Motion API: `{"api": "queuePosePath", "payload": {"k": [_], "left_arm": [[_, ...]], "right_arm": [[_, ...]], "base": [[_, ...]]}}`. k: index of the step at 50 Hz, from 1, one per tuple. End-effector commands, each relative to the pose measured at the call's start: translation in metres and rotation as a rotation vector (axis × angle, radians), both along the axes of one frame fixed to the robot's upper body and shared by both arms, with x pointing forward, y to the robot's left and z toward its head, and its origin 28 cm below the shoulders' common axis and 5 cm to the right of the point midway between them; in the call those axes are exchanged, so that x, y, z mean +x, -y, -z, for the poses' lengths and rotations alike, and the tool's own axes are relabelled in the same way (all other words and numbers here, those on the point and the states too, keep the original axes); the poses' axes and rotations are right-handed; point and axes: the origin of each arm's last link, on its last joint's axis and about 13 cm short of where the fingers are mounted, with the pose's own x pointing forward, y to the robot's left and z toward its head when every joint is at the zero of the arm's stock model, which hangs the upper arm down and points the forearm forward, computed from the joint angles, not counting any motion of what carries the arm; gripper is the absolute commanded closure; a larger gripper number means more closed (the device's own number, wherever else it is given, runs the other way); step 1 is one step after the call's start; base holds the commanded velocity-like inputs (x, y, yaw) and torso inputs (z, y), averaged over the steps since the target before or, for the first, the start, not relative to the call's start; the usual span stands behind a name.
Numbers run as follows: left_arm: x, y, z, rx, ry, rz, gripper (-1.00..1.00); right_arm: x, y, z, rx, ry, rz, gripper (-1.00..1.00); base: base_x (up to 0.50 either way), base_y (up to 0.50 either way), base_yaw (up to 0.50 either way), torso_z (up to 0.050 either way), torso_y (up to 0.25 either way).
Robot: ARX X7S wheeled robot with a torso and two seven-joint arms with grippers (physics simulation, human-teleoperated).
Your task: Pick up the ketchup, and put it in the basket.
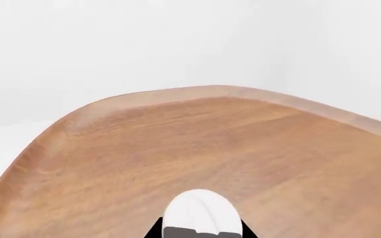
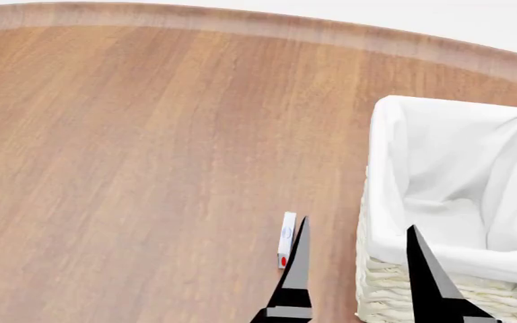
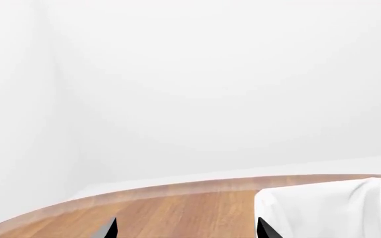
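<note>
The right gripper (image 2: 355,249) hangs with its black fingers (image 2: 296,259) apart and empty, near the front-left corner of the cream-white woven wicker basket (image 2: 393,286) with its white cloth liner. Just behind the left finger a small white thing with a red mark, perhaps the ketchup bottle (image 2: 287,249), lies on the brown wooden table (image 2: 132,168); too little shows to be sure. To grasp it well, shift the fingers left, clear of the wicker, and straddle it before closing. The left wrist view shows a white rounded tip held between that gripper's black fingers.
</note>
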Motion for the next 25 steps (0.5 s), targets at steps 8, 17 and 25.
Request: {"api": "queuePosePath", "payload": {"k": [8,17,25], "left_arm": [[0.008,0.025,-0.07,0.234,0.2,0.278,1.0],[0.011,0.045,-0.12,0.271,0.29,0.48,1.0],[0.025,0.06,-0.146,0.333,0.304,0.618,1.0]], "right_arm": [[0.009,0.005,0.003,0.001,0.019,0.035,-1.0],[0.009,0.005,0.003,0.003,0.016,0.031,-1.0],[0.009,0.005,0.002,0.005,0.016,0.029,-1.0]], "base": [[0.0,0.0,0.0,0.0,0.0],[0.0,0.0,0.0,0.0,0.0],[0.0,0.0,0.0,0.0,0.0]]}}
